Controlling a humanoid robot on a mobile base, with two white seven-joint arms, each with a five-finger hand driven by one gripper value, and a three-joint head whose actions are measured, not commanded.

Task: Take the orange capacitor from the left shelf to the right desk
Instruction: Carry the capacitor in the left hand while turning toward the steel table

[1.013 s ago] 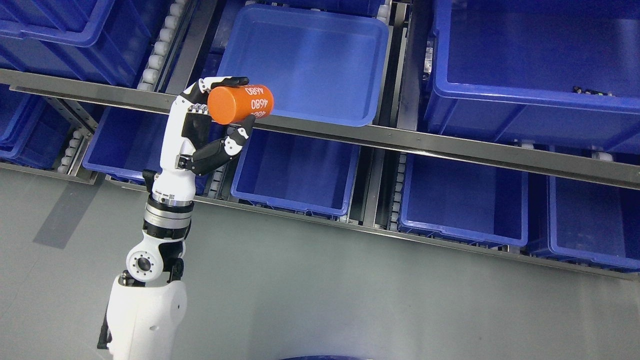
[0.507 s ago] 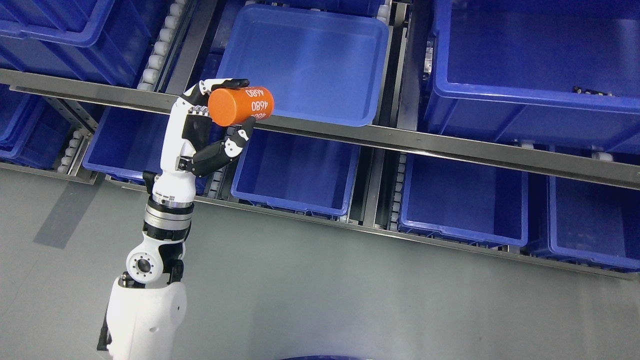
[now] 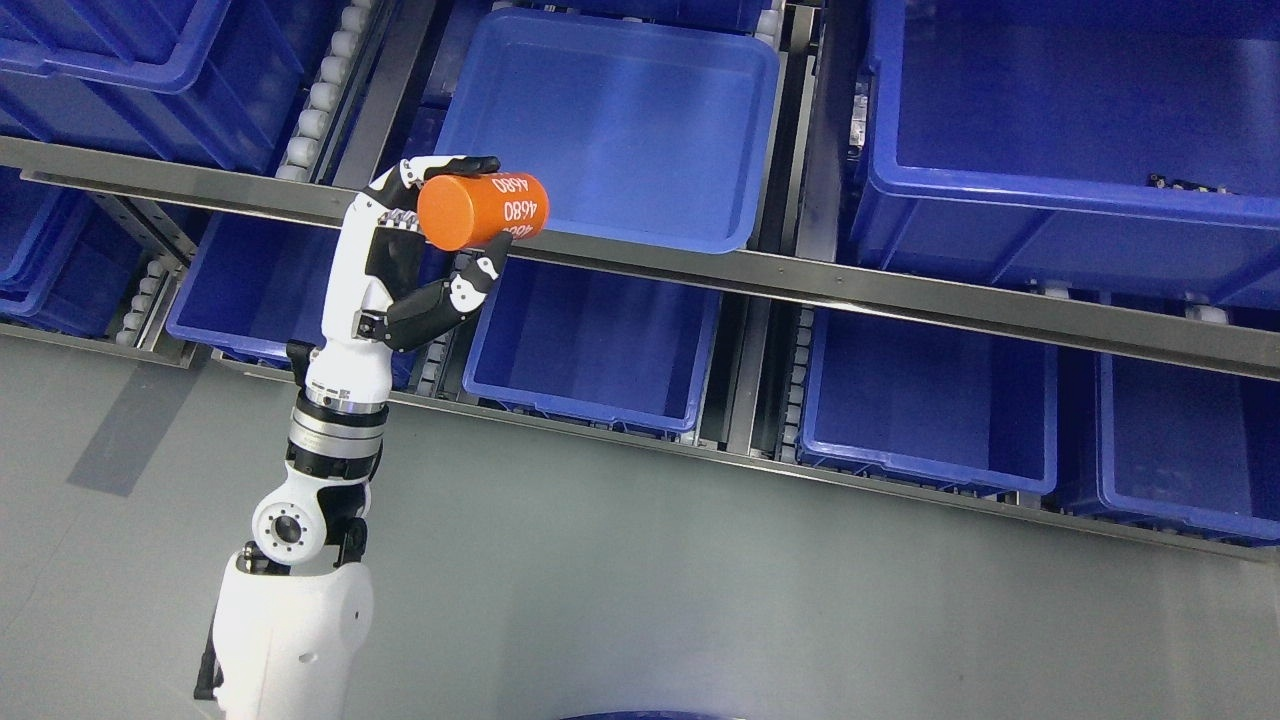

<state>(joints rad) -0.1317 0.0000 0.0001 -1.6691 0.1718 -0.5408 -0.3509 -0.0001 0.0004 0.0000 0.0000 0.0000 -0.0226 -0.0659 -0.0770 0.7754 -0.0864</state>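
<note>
Left of centre, at the upper shelf rail [image 3: 700, 265], the left hand [image 3: 420, 250] is raised on its white arm, which enters from the lower left. Hand clamped on the capacitor [image 3: 483, 210]: black-tipped fingers [image 3: 460, 165] curl over its top, thumb [image 3: 470, 280] presses up from beneath. Capacitor is orange, cylindrical, lying roughly horizontal, flat end facing the camera and to the left. White print on its side reads upside down, "4680". It is held clear of the shelf, in front of the rail and overlapping the near left corner of the shallow bin [image 3: 620, 120] on the upper level.

Shelf holds blue bins on two levels. Upper level: shallow bin in the middle, a deep bin [image 3: 1080, 130] to the right, more at far left [image 3: 120, 60]. Small dark item at the deep bin's near rim, too small to identify. Lower level: a row of open bins, one [image 3: 590, 340] directly below the hand. White rollers [image 3: 320, 90] run between the bin lanes.

Grey floor [image 3: 700, 600] fills the lower part of view. Right hand not seen.
</note>
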